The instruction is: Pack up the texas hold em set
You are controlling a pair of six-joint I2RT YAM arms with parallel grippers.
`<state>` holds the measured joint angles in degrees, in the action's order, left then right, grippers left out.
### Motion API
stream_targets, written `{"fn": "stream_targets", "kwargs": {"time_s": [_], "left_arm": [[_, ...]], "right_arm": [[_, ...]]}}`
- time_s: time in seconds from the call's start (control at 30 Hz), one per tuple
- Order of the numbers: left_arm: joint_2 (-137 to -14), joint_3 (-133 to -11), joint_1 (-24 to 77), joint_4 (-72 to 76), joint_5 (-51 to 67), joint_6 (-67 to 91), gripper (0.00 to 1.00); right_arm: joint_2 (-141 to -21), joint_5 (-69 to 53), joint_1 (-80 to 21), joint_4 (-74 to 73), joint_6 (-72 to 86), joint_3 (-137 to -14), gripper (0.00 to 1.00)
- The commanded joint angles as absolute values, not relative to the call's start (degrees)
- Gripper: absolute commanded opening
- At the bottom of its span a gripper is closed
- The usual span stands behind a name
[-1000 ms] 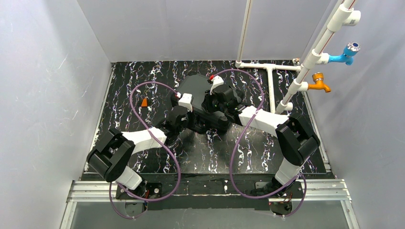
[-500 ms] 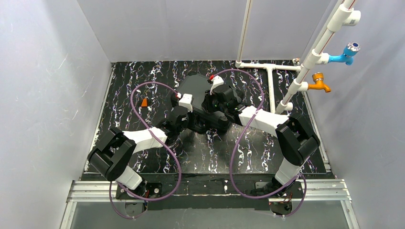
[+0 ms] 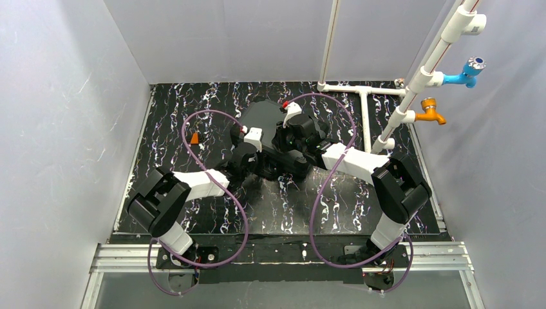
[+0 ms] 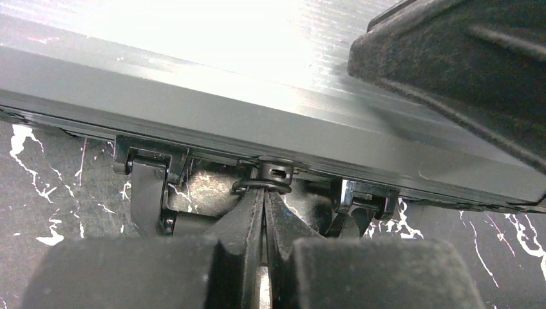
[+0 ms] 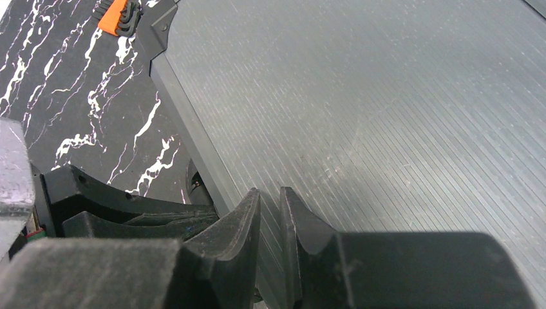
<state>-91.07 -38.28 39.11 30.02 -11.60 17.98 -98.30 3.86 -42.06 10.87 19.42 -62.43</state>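
The black case (image 3: pixel 263 117) lies shut in the middle of the table. Its ribbed lid (image 5: pixel 360 109) fills the right wrist view. My left gripper (image 4: pixel 264 192) is shut, its tips touching a small black loop (image 4: pixel 273 172) at the middle of the case's front edge, between two latches (image 4: pixel 149 168) (image 4: pixel 364 197). It also shows in the top view (image 3: pixel 252 147). My right gripper (image 5: pixel 270 201) is shut but for a thin gap, holds nothing, and sits low over the lid near its edge. It also shows in the top view (image 3: pixel 283 137). Chips, cards and dice are hidden.
A small orange object (image 3: pixel 194 138) lies on the black marbled table (image 3: pixel 193 109) left of the case and also shows in the right wrist view (image 5: pixel 116 15). A white pipe frame (image 3: pixel 364 103) with blue (image 3: pixel 472 68) and orange (image 3: pixel 431 111) taps stands at the back right. Walls enclose three sides.
My left arm's elbow has swung a little to the right, and its gripper has edged right along the case's front. The right arm and the case have not moved.
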Motion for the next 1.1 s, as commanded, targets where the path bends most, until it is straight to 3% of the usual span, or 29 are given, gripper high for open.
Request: {"fn": "stream_targets", "kwargs": {"time_s": [0.0,0.47,1.07], "left_arm": [[-89.6,-41.9,38.9,30.8,-12.6,16.3,0.00],[-95.1,-56.8,38.9,26.0,-10.3,5.2,0.00],[-95.0,-61.0,38.8,25.3,-10.5,4.7,0.00]], "right_arm": [[-102.9,3.3,-42.2,-4.6,19.2,-57.9,0.26],[-102.9,3.2,-42.2,-4.4,19.1,-57.7,0.26],[-103.6,3.0,-42.2,-4.2,19.1,-57.5,0.26]]}}
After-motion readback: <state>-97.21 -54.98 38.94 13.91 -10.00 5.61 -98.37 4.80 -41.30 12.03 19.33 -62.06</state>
